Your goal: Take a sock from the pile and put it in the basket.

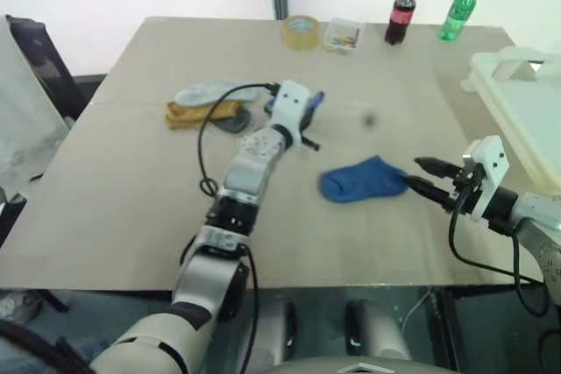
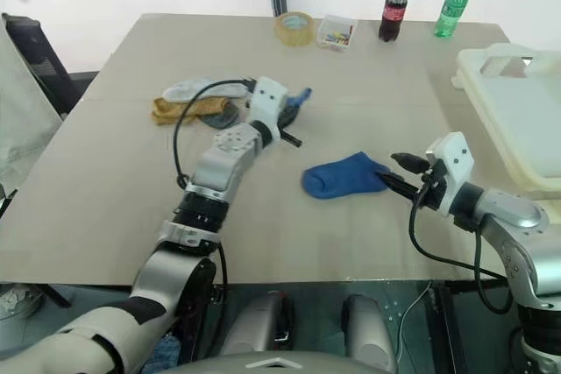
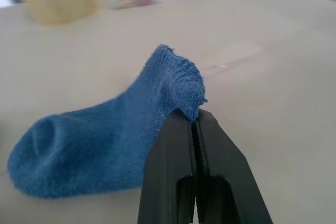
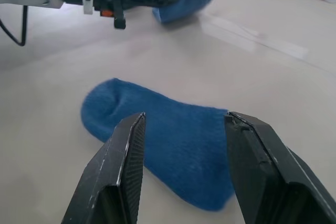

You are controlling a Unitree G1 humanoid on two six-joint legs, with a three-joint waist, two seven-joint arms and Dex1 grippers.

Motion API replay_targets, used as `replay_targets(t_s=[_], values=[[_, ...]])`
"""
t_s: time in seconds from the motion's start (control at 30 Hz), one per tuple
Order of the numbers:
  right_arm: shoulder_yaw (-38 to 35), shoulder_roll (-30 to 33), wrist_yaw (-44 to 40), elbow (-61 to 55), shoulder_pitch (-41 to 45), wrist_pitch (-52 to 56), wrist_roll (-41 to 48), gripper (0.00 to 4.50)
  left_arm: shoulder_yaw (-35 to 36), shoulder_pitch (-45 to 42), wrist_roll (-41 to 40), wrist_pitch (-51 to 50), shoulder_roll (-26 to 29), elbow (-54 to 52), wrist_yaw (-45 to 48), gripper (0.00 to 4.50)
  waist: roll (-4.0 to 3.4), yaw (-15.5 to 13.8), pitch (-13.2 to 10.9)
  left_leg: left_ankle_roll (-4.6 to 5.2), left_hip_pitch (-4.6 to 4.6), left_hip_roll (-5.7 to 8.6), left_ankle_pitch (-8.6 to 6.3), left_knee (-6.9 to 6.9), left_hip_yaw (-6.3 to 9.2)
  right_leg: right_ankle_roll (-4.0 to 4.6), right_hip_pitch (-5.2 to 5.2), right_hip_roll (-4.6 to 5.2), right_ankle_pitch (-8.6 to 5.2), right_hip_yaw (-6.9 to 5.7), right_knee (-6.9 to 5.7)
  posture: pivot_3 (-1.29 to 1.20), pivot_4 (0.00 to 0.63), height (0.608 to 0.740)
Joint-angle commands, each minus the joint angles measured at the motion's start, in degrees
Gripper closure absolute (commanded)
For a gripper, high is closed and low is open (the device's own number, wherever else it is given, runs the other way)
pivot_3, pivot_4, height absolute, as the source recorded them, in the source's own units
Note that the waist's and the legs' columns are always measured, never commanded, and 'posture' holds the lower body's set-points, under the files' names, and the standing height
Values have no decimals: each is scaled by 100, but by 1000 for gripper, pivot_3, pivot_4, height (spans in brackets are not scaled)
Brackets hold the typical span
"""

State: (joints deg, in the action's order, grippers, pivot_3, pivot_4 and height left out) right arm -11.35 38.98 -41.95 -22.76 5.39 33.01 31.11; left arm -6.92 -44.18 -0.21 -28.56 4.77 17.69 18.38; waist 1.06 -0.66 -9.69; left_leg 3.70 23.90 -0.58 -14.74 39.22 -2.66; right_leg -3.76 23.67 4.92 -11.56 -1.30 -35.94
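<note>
the left gripper (image 3: 195, 129) has its jaws closed on the cuff edge of a royal-blue sock (image 3: 105, 140), which trails out from the fingertips with its toe end away from them; in the left eye view that held sock (image 1: 311, 101) shows as a scrap of blue past the white wrist, just beside the pile (image 1: 209, 104) of pale grey-blue, mustard and dark grey socks. a second blue sock (image 1: 361, 179) lies flat on the counter (image 1: 123, 172), well apart from the pile. the right gripper (image 1: 422, 175) points at it with its jaws parted, holding nothing; its black fingertips (image 4: 126, 161) sit just short of the cuff end, the sock lying beyond the gap between them. the cream-white basket (image 1: 526, 98) stands at the counter's right edge, well apart from both socks. at the far edge stand a roll of tape (image 1: 301, 31), a small clear box (image 1: 343, 35), a dark cola bottle with a red label (image 1: 401, 13) and a green bottle (image 1: 460, 10); no writing on either label can be read.
</note>
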Motion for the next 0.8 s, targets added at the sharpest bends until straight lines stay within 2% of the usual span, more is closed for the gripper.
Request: replay_targets(t_s=[0.03, 0.07, 0.1, 0.17, 0.27, 0.47, 0.63, 0.73, 0.8], values=[[-58, 54, 171, 30, 109, -81, -179, 2086, -283, 158, -33, -433, -265, -570, -18, 3907, 0, -8, 0, 0, 0, 0, 0, 0, 1, 0, 0, -1, 0, 0, 0, 0, 150, 740], [-52, 41, 227, 68, 130, -84, -241, 2086, -336, 197, -27, -522, -348, -655, -39, 3907, 0, -8, 0, 0, 0, 0, 0, 0, 1, 0, 0, -1, 0, 0, 0, 0, 150, 740], [-37, 20, 302, 113, 159, -58, -299, 2086, -355, 229, -57, -586, -445, -733, -55, 3330, 0, -7, 0, 0, 0, 0, 0, 0, 0, 0, 0, -1, 0, 1, 0, 0, 150, 740], [35, 21, 386, 197, 216, -49, -431, 2086, -319, 260, -131, -694, -597, -835, -87, 2564, 0, -11, 0, 1, 0, 0, 0, 1, -1, 0, 1, -1, 0, 4, 0, 0, 150, 740], [88, -30, 564, 324, 369, 49, -542, 2086, -135, 215, -207, -669, -732, -849, -175, 1159, 0, -10, 0, 1, -1, -1, 0, 3, -1, 1, 0, -1, 0, 8, 0, 0, 150, 740], [321, -299, 829, 402, 624, 335, -576, 2086, 285, -238, -437, -556, -639, -425, -167, 1159, 0, -16, 0, 1, 1, 1, 0, 2, 1, 1, 2, -2, 0, 7, 0, 0, 150, 740], [701, -648, 1079, 666, 986, 545, -732, 2086, 432, -526, -893, -721, -419, -328, 530, 1159, -1, -11, 0, 1, 2, 3, 0, 2, -2, 1, 1, -1, 0, 9, 1, 0, 150, 740], [919, -899, 1206, 1081, 1406, 531, -890, 2086, 1054, -690, -1517, -1079, -352, -336, 626, 1159, -1, -5, -1, 0, 3, 3, 1, 2, -2, 1, 4, -2, 0, 9, 1, 0, 150, 740], [994, -1080, 1260, 1363, 1667, 501, -941, 2086, 1265, -756, -1612, -993, -183, -205, 618, 1159, -2, 15, -1, -2, 3, 1, 2, 2, -2, 1, 4, -3, 1, 8, 0, 0, 150, 740]])
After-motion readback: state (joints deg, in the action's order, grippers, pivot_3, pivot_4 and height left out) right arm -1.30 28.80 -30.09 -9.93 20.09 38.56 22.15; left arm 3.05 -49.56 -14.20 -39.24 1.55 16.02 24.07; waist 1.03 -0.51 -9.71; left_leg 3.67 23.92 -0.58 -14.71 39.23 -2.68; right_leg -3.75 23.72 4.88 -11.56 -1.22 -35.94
